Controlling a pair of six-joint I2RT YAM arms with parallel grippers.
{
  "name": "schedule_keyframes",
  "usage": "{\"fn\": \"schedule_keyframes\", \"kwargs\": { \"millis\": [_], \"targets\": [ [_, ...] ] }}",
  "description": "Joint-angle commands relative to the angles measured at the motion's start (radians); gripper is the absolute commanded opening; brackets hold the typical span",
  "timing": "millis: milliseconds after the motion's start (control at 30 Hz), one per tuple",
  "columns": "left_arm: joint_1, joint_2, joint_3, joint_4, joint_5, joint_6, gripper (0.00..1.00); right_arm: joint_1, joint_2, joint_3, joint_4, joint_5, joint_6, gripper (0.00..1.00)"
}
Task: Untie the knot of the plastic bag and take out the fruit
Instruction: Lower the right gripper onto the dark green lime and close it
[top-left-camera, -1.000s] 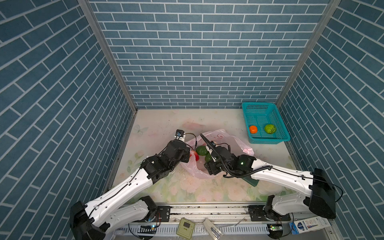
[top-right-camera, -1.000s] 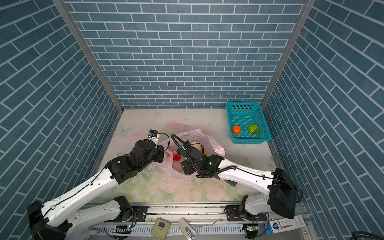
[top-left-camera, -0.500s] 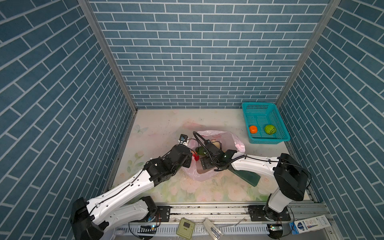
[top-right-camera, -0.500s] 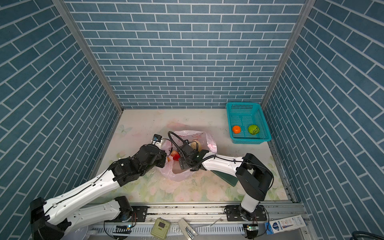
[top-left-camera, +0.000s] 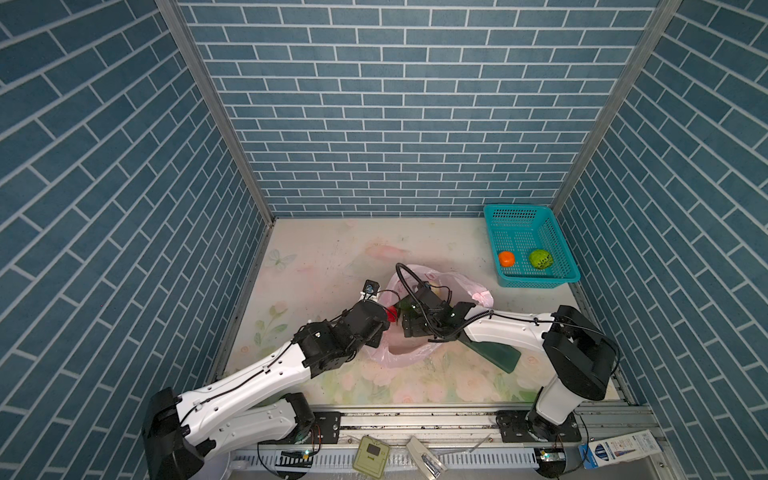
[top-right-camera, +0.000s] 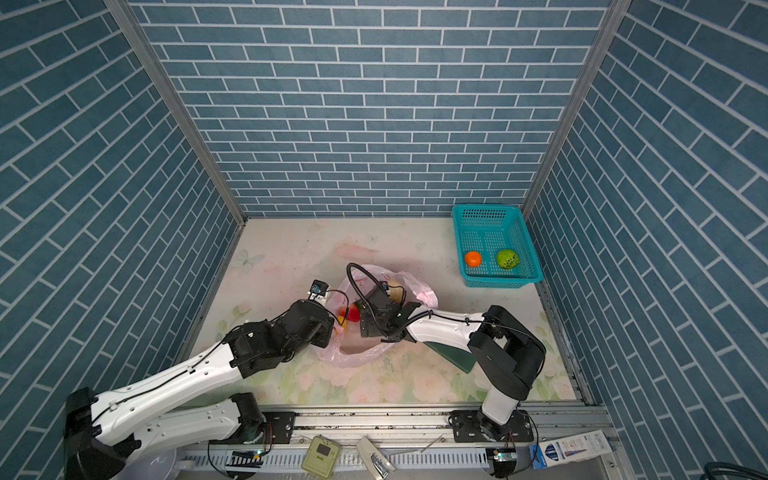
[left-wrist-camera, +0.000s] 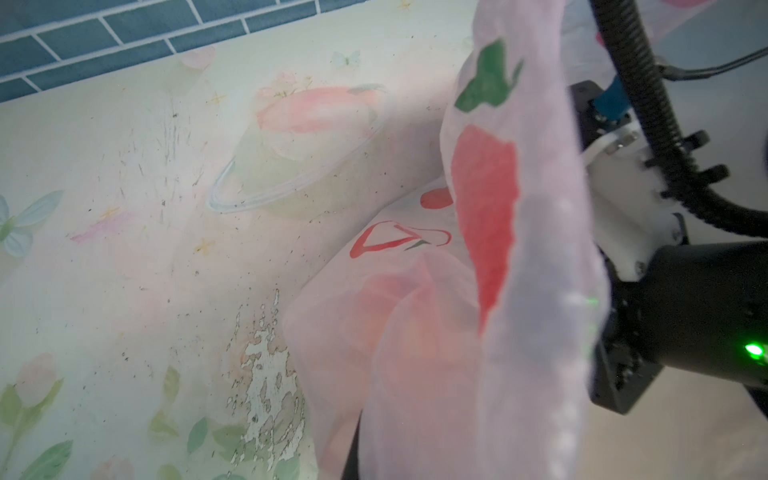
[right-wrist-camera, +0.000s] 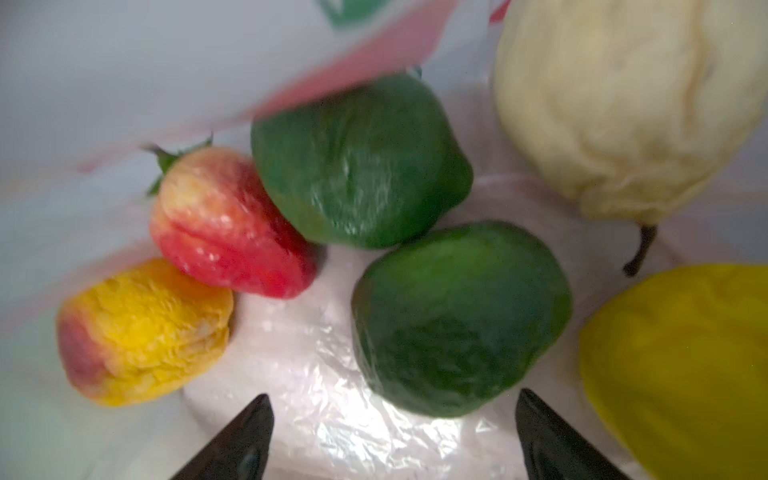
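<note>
The pale-pink plastic bag lies mid-table with its mouth open; the knot is out of view. My left gripper is shut on the bag's left rim, and the film drapes over its fingers. My right gripper is inside the bag, open and empty. Just beyond its tips sits a dark green fruit. Around that are a second dark green one, a red strawberry, a yellow-orange peach, a cream pear and a yellow fruit.
A teal basket at the back right holds an orange fruit and a bright green one. A flat dark green block lies under my right forearm. Brick walls close in on three sides.
My right arm has folded back at the elbow, and its gripper has gone deeper into the bag with the jaws spread wider. The left gripper has shifted slightly, still holding the rim.
</note>
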Motion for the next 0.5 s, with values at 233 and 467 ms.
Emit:
{"fn": "schedule_keyframes", "kwargs": {
  "millis": [233,467],
  "targets": [
    [-0.022,0.023,-0.069,0.051,0.007,-0.020,0.00,0.082,-0.103,-0.184,0.042,0.079,-0.030,0.91],
    [-0.033,-0.006,-0.089,0.107,-0.016,0.003,0.00,0.042,-0.092,-0.069,0.017,0.111,-0.004,0.93]
  ]
}}
